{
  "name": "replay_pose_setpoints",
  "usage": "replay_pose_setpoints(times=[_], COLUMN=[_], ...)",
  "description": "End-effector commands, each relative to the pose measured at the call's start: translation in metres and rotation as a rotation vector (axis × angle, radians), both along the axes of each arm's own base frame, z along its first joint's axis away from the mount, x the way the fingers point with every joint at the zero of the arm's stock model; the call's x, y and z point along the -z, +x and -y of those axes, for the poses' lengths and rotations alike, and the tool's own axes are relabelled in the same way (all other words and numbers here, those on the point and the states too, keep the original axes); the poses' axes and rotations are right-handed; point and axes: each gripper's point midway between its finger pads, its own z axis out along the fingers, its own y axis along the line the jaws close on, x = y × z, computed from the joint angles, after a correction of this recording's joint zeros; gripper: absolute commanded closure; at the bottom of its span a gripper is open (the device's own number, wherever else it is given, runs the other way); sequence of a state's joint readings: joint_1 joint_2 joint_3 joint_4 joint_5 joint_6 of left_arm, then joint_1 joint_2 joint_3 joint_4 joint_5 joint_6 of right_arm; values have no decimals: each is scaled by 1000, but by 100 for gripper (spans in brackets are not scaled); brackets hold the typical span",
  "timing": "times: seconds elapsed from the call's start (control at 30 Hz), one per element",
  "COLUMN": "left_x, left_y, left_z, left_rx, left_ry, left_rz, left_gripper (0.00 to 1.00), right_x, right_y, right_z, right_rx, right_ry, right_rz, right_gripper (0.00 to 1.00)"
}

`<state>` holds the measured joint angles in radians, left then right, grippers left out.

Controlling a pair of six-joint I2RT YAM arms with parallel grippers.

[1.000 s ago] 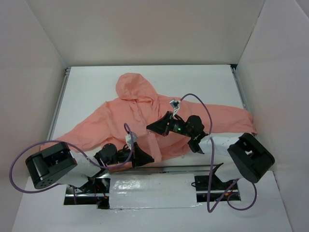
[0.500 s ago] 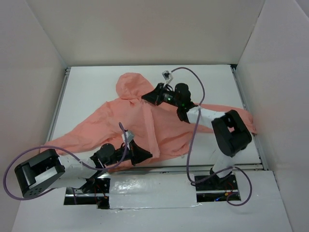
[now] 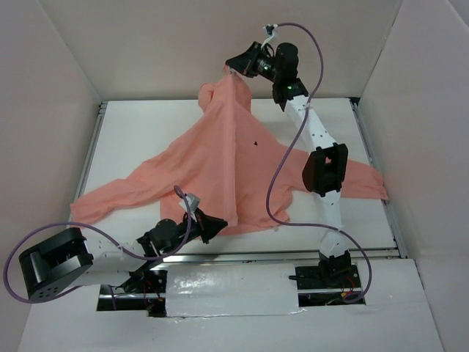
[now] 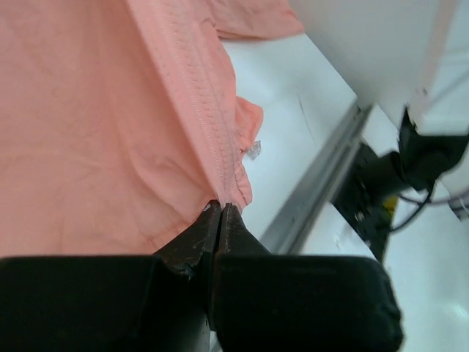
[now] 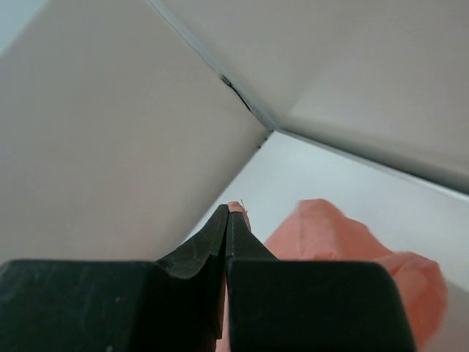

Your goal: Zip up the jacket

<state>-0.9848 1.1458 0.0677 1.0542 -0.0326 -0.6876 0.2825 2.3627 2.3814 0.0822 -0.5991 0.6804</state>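
The salmon-pink jacket [image 3: 212, 161] lies front up on the white table, pulled into a long ridge from its bottom hem to its neck. My left gripper [image 3: 218, 223] is shut on the hem at the lower end of the zipper line [image 4: 212, 132]; its black tips [image 4: 220, 208] pinch the fabric edge. My right gripper [image 3: 231, 68] is raised high by the back wall, shut on a small fold of pink fabric [image 5: 236, 207] at the top of the jacket. The hood [image 5: 344, 242] hangs just below it. A tiny dark logo [image 3: 255, 142] shows on the chest.
White walls enclose the table on three sides; the right gripper is close to the back wall [image 3: 183, 44]. A metal rail [image 3: 293, 255] runs along the near edge and another along the left side [image 3: 91, 154]. Purple cables [image 3: 282, 169] loop off both arms. The right sleeve [image 3: 363, 180] reaches the right wall.
The right gripper has travelled from the middle of the jacket up to the back wall, lifting the neck and drawing the front taut. The left gripper has stayed shut at the hem.
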Motion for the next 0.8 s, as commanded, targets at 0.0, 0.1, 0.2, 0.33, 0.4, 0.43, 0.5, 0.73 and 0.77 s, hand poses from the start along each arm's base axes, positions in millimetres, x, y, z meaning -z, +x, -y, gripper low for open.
replay_pose_setpoints(times=[0.0,0.1,0.2,0.33,0.4,0.43,0.5,0.73,0.77], left_x=[50,56,60,62,64,58,61,37,33], left_y=[-26,-18,-13,-9,-8,-7,-4,9,11], left_z=[-10,-11,-10,-12,-16,-15,-20,-34,-37], left_rx=[41,0,-25,-52,-68,-76,-108,-213,-234], left_ry=[130,163,187,194,209,198,229,280,287], left_rz=[-120,-135,-148,-163,-167,-161,-176,-194,-201], left_gripper=[100,100,100,100,100,100,85,1,1], right_x=[-106,-135,-135,-128,-124,-124,-123,-156,-168], right_y=[2,-13,-17,-18,-17,-18,-19,-32,-39], right_z=[51,63,63,62,62,61,60,76,81], right_rx=[178,194,189,180,172,167,155,191,197], right_ry=[81,82,54,44,44,45,47,51,56], right_rz=[230,295,291,278,270,268,263,294,306], right_gripper=[100,100,100,100,100,99,81,22,21])
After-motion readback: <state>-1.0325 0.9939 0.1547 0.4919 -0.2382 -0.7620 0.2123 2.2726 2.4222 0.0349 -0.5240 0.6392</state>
